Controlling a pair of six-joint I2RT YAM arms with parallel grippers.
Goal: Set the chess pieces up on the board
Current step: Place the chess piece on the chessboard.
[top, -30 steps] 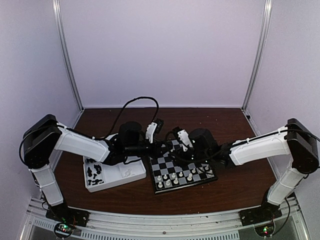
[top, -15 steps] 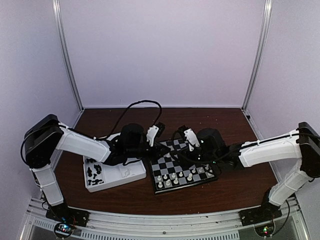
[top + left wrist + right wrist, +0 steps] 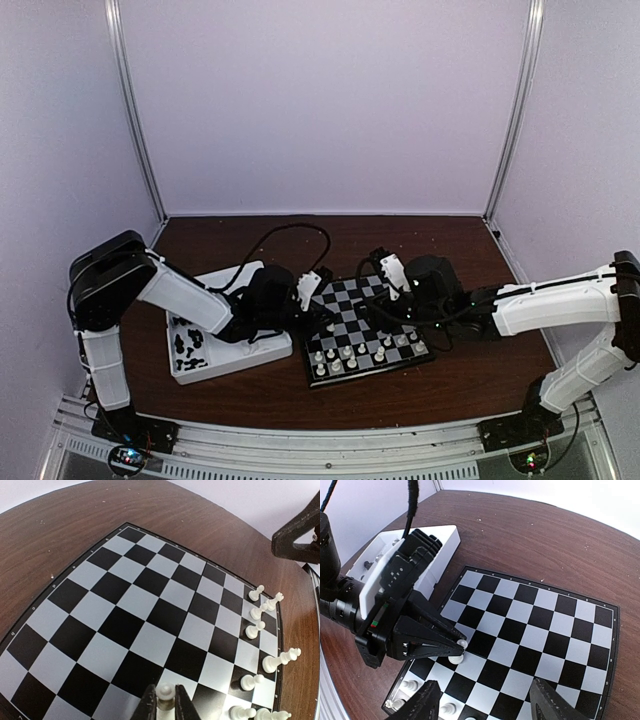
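The board [image 3: 372, 318] lies in the middle of the table, also seen in the left wrist view [image 3: 125, 600] and the right wrist view [image 3: 530, 615]. Several white chess pieces [image 3: 350, 355] stand along its near edge, and they show at the right in the left wrist view [image 3: 257, 612]. My left gripper [image 3: 322, 322] is shut on a white pawn [image 3: 165, 692] low over a dark square near the board's left side. From the right wrist the same pawn [image 3: 457, 650] looks to sit on or just above that square. My right gripper [image 3: 487, 705] hangs open over the board with nothing in it.
A white compartment tray [image 3: 225, 345] stands left of the board with several black pieces [image 3: 188, 350] in its near-left cell. Its corner [image 3: 437, 540] shows in the right wrist view behind the left arm. Brown table surrounds the board.
The right gripper has opened wider and drawn back to the right. The left gripper has moved nearer and lower over the board's left side, still holding the pawn.
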